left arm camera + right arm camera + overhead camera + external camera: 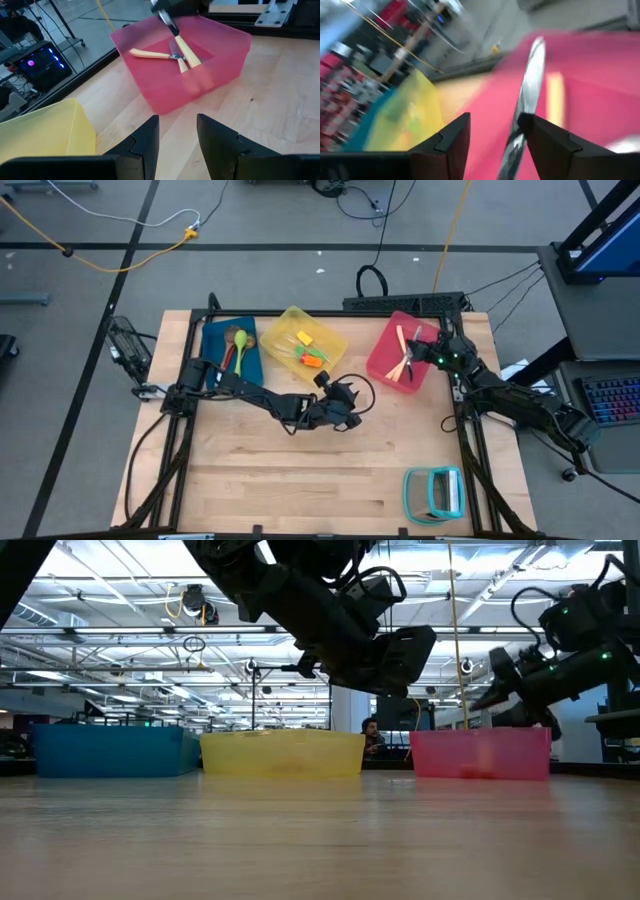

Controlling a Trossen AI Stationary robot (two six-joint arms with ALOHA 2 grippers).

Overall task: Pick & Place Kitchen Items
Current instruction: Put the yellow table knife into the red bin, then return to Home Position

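Observation:
My right gripper [494, 117] hovers open over the pink bin [385, 370] at the back right. A cream-handled piece of cutlery [186, 49] slants down from it into the bin, its metal end [531, 80] between the fingers. Two more cream-handled pieces [149, 53] lie crossed on the bin's floor. My left gripper [177, 120] waits open and holding nothing above the table's middle [350, 402], pointing at the pink bin. The blue bin [215, 340] holds wooden, red and green spoons [238, 348]. Small orange and green spatulas [312, 357] lie in the yellow bin [330, 335]. My right gripper has the metal end [525, 107] of the cutlery piece between its open fingers, close to one finger [540, 135]. Whether that finger touches it I cannot tell. The piece tilts downward, its cream handle [190, 54] low inside the pink bin.
A teal-framed rack [435, 492] stands near the table's front right corner. The three bins sit in a row along the far edge. Bare wooden tabletop [300, 480] stretches across the middle and front. Cables and black frame rails run along the table's sides.

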